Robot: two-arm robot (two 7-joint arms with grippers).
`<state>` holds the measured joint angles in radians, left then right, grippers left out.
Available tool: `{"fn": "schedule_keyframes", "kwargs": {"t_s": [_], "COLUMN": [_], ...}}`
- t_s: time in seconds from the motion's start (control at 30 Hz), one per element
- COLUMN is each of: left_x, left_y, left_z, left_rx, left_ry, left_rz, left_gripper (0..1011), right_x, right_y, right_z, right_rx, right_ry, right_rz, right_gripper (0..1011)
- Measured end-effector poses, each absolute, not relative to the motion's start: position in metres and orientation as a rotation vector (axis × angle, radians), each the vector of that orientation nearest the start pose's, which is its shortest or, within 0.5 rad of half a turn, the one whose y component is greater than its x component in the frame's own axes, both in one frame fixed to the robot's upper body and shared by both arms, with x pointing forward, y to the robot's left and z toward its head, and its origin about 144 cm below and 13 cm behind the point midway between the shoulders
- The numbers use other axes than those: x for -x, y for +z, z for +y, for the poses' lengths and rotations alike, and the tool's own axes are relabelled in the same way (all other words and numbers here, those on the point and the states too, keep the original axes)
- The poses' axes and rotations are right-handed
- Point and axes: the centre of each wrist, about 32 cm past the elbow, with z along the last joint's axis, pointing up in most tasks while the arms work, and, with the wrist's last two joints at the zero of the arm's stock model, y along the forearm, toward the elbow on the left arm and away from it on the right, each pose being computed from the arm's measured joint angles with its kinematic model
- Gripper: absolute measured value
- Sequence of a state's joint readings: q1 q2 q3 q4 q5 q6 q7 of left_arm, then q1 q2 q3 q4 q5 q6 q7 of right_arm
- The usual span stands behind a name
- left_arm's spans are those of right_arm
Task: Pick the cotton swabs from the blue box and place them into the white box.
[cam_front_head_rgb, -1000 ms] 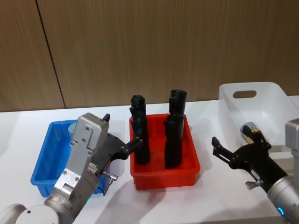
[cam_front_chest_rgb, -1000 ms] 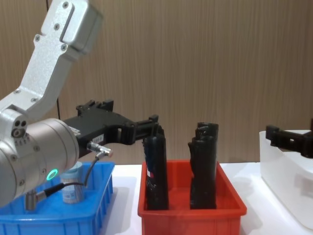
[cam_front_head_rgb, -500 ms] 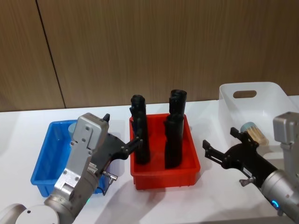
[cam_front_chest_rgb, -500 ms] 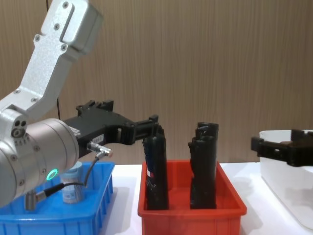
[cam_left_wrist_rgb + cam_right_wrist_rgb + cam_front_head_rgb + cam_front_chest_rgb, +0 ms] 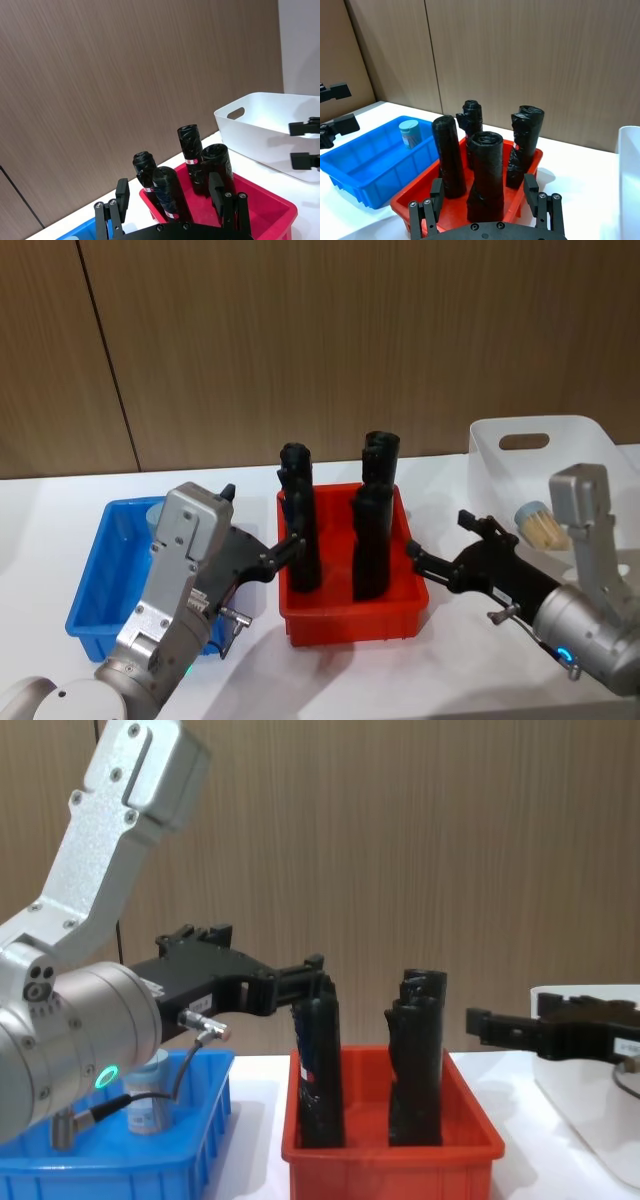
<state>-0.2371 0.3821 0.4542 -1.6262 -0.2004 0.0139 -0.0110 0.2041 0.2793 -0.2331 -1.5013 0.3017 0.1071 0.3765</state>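
Note:
One jar of cotton swabs (image 5: 541, 523) lies in the white box (image 5: 575, 446) at the right, its sticks showing. Another jar (image 5: 410, 132) with a pale lid stands in the blue box (image 5: 365, 162) at the left; the chest view shows that jar (image 5: 148, 1106) behind my left arm. My right gripper (image 5: 441, 544) hangs open and empty between the white box and the red bin, pointing left. My left gripper (image 5: 289, 546) is open and empty at the red bin's left side, next to the blue box (image 5: 92, 585).
A red bin (image 5: 352, 621) holding several tall black rolls (image 5: 371, 540) stands between the two boxes, right in front of both grippers. A wood-panelled wall runs behind the white table (image 5: 450, 660).
My right gripper has drawn back leftward from the white box toward the red bin, empty, leaving a jar lying in the white box. The left arm has not moved.

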Motion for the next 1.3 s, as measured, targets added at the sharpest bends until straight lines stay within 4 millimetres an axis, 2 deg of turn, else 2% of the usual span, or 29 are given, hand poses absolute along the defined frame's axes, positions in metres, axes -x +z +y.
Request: {"fn": "schedule_keyframes", "kwargs": {"t_s": [0.73, 1.3], "left_x": [-0.492, -0.492], "left_y": [1.204, 1.204], "left_z": [0.198, 0.198], "left_rx": [-0.061, -0.061], "left_ry": [1.124, 1.124], "left_rz": [-0.268, -0.268], "left_gripper": [1004, 1004], "right_x": [-0.561, -0.591], "right_y": [1.180, 1.173], "right_z": [-0.232, -0.222], "right_rx": [0.062, 0.100], "right_ry": [-0.912, -0.882], "right_rz": [0.088, 0.110], "right_gripper": [1002, 1002]}}
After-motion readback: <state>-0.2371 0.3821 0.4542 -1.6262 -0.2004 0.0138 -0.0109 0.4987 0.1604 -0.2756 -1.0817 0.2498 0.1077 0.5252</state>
